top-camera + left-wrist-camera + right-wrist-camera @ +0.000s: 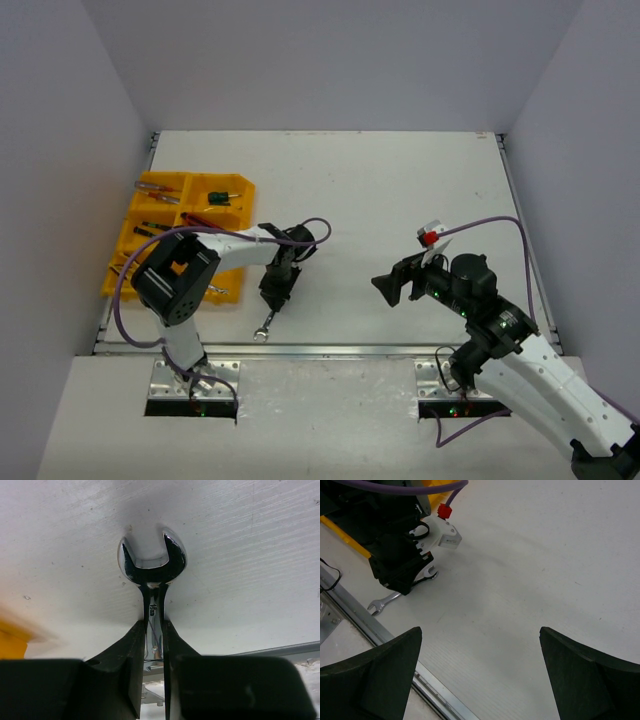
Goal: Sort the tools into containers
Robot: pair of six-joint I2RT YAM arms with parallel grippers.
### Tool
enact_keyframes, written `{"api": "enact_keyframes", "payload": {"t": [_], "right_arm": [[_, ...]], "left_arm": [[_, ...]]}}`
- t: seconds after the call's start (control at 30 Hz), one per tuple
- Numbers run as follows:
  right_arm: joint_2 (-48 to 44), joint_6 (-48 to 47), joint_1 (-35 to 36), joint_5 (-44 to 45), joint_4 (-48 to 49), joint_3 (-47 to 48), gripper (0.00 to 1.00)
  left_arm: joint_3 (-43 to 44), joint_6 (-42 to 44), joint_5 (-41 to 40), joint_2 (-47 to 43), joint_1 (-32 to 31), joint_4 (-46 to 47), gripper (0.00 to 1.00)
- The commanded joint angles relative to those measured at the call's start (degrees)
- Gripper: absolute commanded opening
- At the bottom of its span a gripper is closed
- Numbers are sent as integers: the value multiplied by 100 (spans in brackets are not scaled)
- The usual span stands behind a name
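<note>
Pick step: the left gripper pinches the silver wrench by its shank, near the worktop's near edge. The right gripper is wide open and empty. Next move: open the left gripper and leave the wrench on the worktop.

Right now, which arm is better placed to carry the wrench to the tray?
Left. The left gripper clamps the silver wrench, with the yellow tray on its side; the right gripper hangs open, away from both.
</note>
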Motion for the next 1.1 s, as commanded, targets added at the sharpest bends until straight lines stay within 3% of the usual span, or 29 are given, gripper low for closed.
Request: {"api": "enact_keyframes", "payload": {"t": [0.0,0.23,0.6,0.9,1.07], "right_arm": [[50,-94,11,135,244,86,99],[85,-120,20,273,193,77,99],[194,-122,20,306,311,57,99],[263,-127,20,288,335,24,99],[259,-137,20,308,358,8,99]], "left_arm": [[287,-363,-727,519,-75,1127,0],[832,-760,-861,799,-67,1565,0],[428,-1057,-916,-381,-67,1600,0],[138,-1039,-789,-297,-76,1697,0],[93,-1193,-1043,-712,-83,1777,0]]}}
